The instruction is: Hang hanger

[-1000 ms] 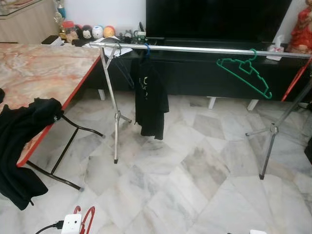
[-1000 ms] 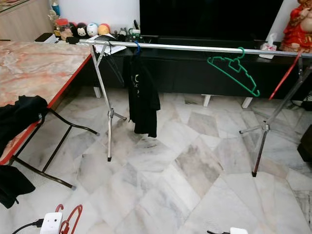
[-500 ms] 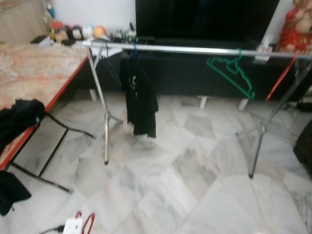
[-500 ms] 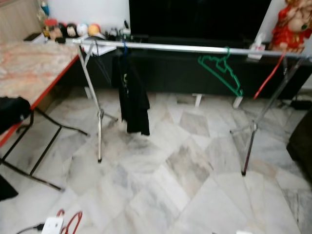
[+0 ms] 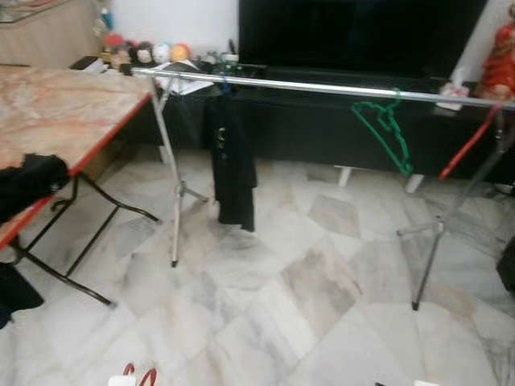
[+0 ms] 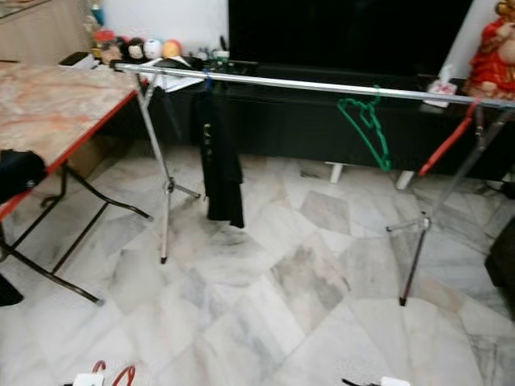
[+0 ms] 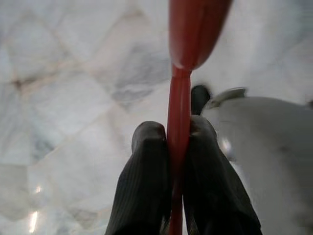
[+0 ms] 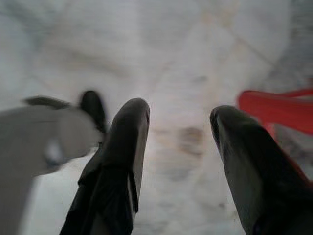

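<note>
Open rail span between the hung garment and the green hanger

Your widest free stretch of the rail point(image 6: 306, 83) lies between the black shirt point(image 6: 219, 161) near its left end and the green hanger point(image 6: 366, 129) toward the right; past that hanger another bare stretch runs to a red hanger near the rail's right end. The surface point(image 5: 56, 121) crowds the rack's left legs; the marble floor point(image 6: 306, 289) under the rail lies open.

- Left gripper point(image 7: 177, 142): its two black fingers point(image 7: 146, 171) point down toward the floor and are pressed together on a thin red hanger point(image 7: 179, 117) that runs up between them
- Right gripper point(image 8: 178, 122): fingers point(image 8: 124, 142) spread well apart with nothing between them, also pointing down at the floor
</note>
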`<state>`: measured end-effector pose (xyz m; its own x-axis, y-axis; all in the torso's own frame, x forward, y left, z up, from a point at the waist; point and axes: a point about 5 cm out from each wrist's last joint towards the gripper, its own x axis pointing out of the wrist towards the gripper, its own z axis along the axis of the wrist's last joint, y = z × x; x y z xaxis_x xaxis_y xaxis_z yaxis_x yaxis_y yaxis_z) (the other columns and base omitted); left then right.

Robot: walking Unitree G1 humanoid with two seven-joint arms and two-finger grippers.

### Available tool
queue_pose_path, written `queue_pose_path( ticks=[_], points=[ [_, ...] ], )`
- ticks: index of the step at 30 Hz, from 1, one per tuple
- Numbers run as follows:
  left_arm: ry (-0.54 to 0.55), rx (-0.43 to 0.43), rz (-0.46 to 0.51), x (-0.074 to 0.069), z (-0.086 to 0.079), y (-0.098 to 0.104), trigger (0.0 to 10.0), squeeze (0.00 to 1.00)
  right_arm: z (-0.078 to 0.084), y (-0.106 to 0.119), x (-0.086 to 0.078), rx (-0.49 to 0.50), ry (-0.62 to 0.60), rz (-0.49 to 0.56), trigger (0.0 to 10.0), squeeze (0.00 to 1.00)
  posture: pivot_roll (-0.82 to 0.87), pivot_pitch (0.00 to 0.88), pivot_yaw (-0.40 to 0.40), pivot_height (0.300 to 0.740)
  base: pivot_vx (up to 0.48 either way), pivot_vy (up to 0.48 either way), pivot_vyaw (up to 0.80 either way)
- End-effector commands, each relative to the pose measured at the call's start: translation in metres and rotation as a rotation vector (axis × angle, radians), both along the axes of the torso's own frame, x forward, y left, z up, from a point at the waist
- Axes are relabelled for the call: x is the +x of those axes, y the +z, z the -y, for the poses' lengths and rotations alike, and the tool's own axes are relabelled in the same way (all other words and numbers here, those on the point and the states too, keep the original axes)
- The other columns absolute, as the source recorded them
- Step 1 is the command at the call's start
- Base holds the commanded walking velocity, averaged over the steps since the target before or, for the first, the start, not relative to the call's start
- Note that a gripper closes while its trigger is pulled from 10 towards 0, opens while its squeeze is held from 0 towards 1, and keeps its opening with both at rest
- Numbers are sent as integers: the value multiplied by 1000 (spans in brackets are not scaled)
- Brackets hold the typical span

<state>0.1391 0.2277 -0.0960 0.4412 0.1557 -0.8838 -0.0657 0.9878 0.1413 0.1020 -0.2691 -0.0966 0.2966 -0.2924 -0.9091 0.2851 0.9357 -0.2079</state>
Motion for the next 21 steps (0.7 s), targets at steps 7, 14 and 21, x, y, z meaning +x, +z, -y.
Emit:
queue_pose_path(
  ticks=[7, 14, 21],
  points=[
    [-7, 23, -20, -6, -8, 0, 10000, 0, 1, 2, 6, -4, -24, 33, 10000, 0, -69, 0, -19, 740, 0, -318, 0],
    [-25, 30, -14, -2, -6, 1, 10000, 0, -1, 0, 1, -1, -9, -3, 10000, 0, -72, 0, -18, 740, 0, -271, -405],
    [8, 40, -6, -9, -18, 2, 10000, 0, -1, 0, 2, -4, -8, 1, 10000, 0, -70, 0, -22, 740, 0, 0, -433]
  ],
)
